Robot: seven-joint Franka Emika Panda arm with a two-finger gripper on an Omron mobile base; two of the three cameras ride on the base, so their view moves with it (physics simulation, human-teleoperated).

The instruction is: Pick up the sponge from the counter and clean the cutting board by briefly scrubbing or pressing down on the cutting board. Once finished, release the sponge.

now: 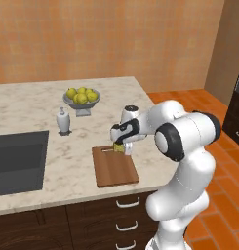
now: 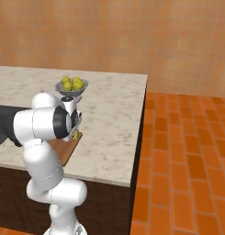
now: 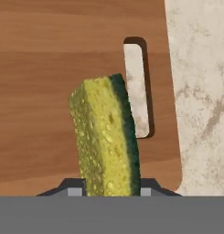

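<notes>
Your hand (image 3: 109, 189) grips the sponge (image 3: 106, 137) edgewise over the cutting board (image 1: 114, 170), near its slot end. Contact appears unmade, though the view is poor. Next: press down, then release.

A kitchen: marbled counter (image 1: 91, 90) with dark sink (image 1: 18, 161), drawers (image 1: 126, 217) below, lemon bowl (image 1: 81, 100).
</notes>
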